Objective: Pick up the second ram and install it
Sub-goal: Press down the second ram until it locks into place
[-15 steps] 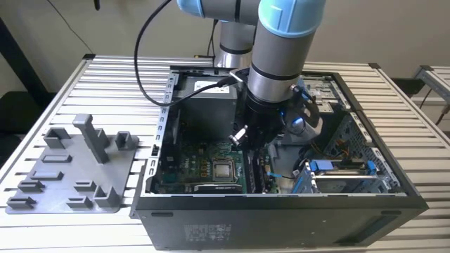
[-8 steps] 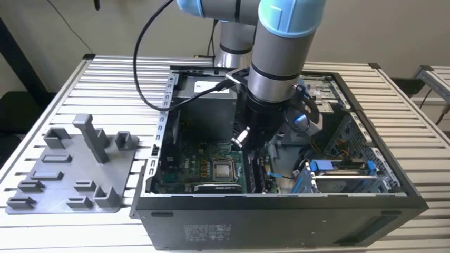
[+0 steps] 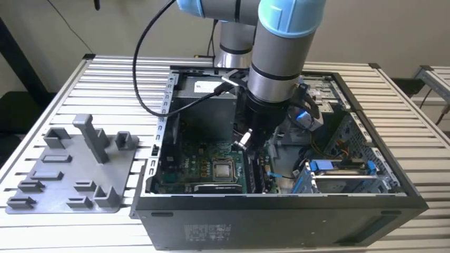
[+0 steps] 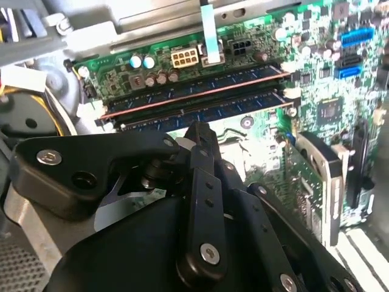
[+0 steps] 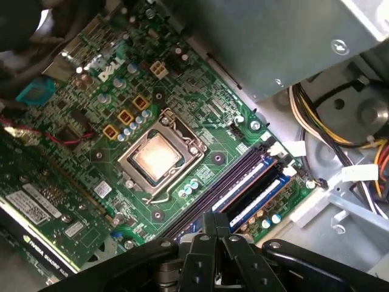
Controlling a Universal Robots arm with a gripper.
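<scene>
The second ram [image 4: 237, 108] appears to us to be the dark board standing on edge in the motherboard [image 4: 316, 91] socket nearest the gripper [image 4: 199, 131]. It runs alongside another memory board [image 4: 182, 97] with a coppery top edge. The angle is steep, so we hedge on whether it is fully seated or only resting in its socket. In the second wrist view the gripper tip hangs just over the middle of this board's length, close to it or touching it. The gripper is shut and is not clamped on the board.

In the exterior view the arm reaches straight down into the open computer case [image 3: 281, 205], with the gripper [image 3: 246, 141] low over the green board. The grey fixture tray [image 3: 70, 174] sits well apart on the slatted table [image 3: 56, 84].

We judge the step in hand to be the install itself, at or near seating. Finishing it calls for straight downward pressure along the socket, with the board upright and the end latches [image 4: 290, 92] free to close.
</scene>
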